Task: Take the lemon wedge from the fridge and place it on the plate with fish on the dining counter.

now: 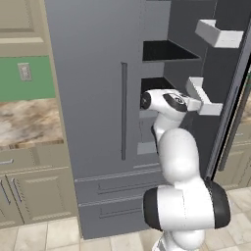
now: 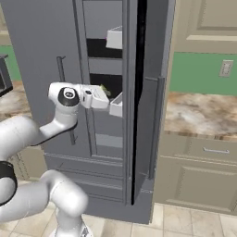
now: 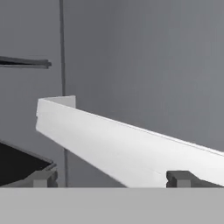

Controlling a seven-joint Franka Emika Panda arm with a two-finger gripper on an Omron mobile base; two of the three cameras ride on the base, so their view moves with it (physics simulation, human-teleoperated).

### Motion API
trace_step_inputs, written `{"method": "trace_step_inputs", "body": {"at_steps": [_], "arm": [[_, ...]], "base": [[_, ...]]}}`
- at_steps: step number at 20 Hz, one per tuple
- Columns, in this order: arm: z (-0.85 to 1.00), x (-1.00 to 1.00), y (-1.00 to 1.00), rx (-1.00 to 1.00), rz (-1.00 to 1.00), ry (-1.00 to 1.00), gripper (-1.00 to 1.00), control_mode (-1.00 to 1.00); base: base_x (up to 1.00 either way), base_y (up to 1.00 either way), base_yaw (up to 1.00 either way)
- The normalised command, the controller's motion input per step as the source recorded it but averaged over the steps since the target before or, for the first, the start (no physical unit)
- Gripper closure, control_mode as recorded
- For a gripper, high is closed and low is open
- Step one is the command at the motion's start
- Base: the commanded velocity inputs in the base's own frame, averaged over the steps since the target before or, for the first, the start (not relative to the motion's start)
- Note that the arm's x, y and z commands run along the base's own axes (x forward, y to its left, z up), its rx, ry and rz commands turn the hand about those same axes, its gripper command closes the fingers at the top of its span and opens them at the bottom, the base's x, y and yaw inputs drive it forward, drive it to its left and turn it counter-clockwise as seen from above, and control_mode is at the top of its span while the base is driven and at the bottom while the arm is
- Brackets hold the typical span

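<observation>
Fridge (image 1: 98, 98) is sitting w/ its right door swung wide open and the left door closed, long handle (image 1: 123, 110) running down it. The arm (image 1: 179, 162) is reaching up into the open side at about mid height. In the right base view the hand is poking in btwn the closed door and the open one, right next to a white door bin (image 2: 116, 104).

Lemon wedge (image 2: 104, 89): a tiny yellow-green bit is peeking out just above the hand in the right base view, inside the fridge at the level of the black shelf (image 1: 166, 51). Too small to say if it's touching anything.

Claw (image 3: 109, 179): hand view is showing the two dark tips (image 3: 181, 178) poking up at the bottom, well apart, so it's spread, nothing btwn them. A white bin edge (image 3: 122, 144) is slanting across right in front of the tips, grey fridge wall behind it, black shelf down at the left.

Another bin (image 1: 218, 34) is hanging higher on the open door. Marbled countertop (image 2: 199, 113) w/ beige cabinets is flanking the fridge on both sides.
</observation>
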Motion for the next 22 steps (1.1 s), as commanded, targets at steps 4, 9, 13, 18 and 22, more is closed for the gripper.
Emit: {"method": "trace_step_inputs", "body": {"at_steps": [4, 9, 13, 18, 22], "arm": [[-0.23, -0.25, -1.0, 0.19, -0.01, 0.06, -1.0, -1.0], [-0.2, -0.74, -0.98, 0.17, -0.04, -0.01, -1.0, -1.0], [0.0, -1.0, 0.25, 0.01, 0.06, -0.13, -1.0, -1.0], [-0.03, -0.43, 0.99, -0.13, 0.3, -0.02, -1.0, -1.0], [-0.11, -0.13, 1.0, -0.13, 0.43, -0.01, -1.0, -1.0]], "base": [[0.0, 0.0, 0.0], [0.0, 0.0, 0.0], [0.0, 0.0, 0.0], [0.0, 0.0, 0.0], [0.0, 0.0, 0.0]]}}
